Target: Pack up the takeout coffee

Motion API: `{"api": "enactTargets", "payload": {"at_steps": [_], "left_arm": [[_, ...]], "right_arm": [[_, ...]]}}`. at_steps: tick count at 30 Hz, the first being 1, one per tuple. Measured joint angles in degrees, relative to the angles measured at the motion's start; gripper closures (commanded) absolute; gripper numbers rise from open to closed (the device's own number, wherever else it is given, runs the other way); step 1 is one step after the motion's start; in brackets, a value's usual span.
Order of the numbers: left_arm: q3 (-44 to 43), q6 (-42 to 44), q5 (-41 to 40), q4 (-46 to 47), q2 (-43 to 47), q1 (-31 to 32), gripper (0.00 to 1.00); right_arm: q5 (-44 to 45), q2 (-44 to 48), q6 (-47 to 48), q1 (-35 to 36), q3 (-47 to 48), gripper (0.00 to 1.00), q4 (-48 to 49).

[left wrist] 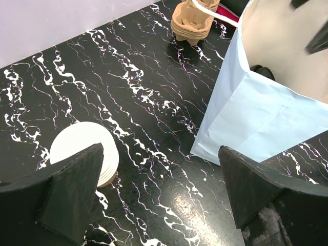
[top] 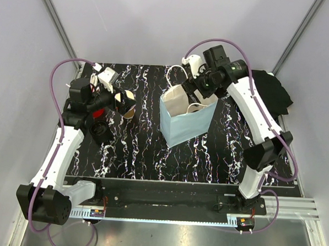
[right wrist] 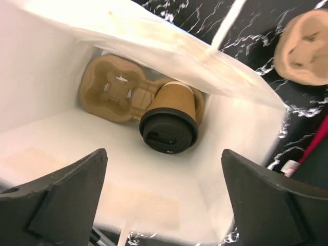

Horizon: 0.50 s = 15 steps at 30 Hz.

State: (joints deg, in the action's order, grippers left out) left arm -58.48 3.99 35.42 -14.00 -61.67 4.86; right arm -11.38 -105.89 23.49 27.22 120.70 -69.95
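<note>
The takeout coffee (right wrist: 171,108), a tan paper cup with a black lid (right wrist: 168,134), sits in a brown pulp carrier (right wrist: 110,92) at the bottom of the light blue paper bag (top: 187,124). My right gripper (right wrist: 163,154) hangs open in the bag's mouth, above the cup and apart from it, with nothing between its fingers. In the top view the right gripper (top: 190,92) is over the bag's far rim. My left gripper (top: 123,101) stands open over the table left of the bag (left wrist: 256,113), holding nothing.
A stack of nested cups (left wrist: 82,148) lies beside the left gripper's finger (left wrist: 72,195). A stack of pulp carriers (left wrist: 192,23) stands behind the bag. Black lids (top: 100,132) lie at the left, and a black cloth (top: 273,93) at the far right.
</note>
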Motion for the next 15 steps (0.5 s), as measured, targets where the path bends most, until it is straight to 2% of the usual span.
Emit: {"api": "enactTargets", "payload": {"at_steps": [15], "left_arm": [[0.0, 0.0, 0.0, 0.0, 0.0, -0.3, 0.01]], "right_arm": [[1.0, 9.3, 0.3, 0.0, 0.9, 0.00, -0.2]]}}
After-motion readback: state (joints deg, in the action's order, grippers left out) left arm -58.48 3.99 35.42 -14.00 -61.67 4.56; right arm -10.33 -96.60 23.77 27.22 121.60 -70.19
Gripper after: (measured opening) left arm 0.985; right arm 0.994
